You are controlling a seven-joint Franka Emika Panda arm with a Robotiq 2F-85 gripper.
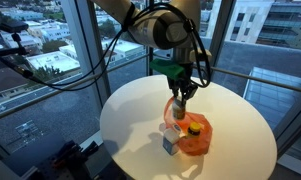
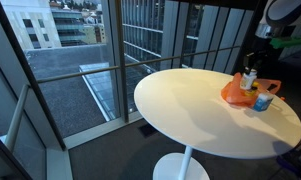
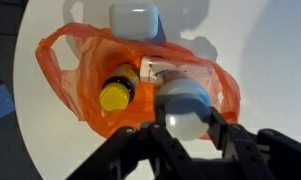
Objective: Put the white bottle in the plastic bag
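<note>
In the wrist view my gripper (image 3: 186, 118) is shut on the white bottle (image 3: 182, 100), which has a blue band, and holds it over the open mouth of the orange plastic bag (image 3: 65, 70). A yellow-capped bottle (image 3: 115, 95) and a white label lie inside the bag. In an exterior view the gripper (image 1: 180, 97) hangs just above the bag (image 1: 197, 138) on the round white table (image 1: 130, 115). In an exterior view the gripper (image 2: 252, 76) is above the bag (image 2: 236, 94) at the table's far side.
A second white container with a blue part (image 3: 131, 17) stands on the table right beside the bag; it shows in both exterior views (image 1: 170, 142) (image 2: 262, 101). Glass windows and railings surround the table. The table edge (image 2: 150, 105) is near the bag.
</note>
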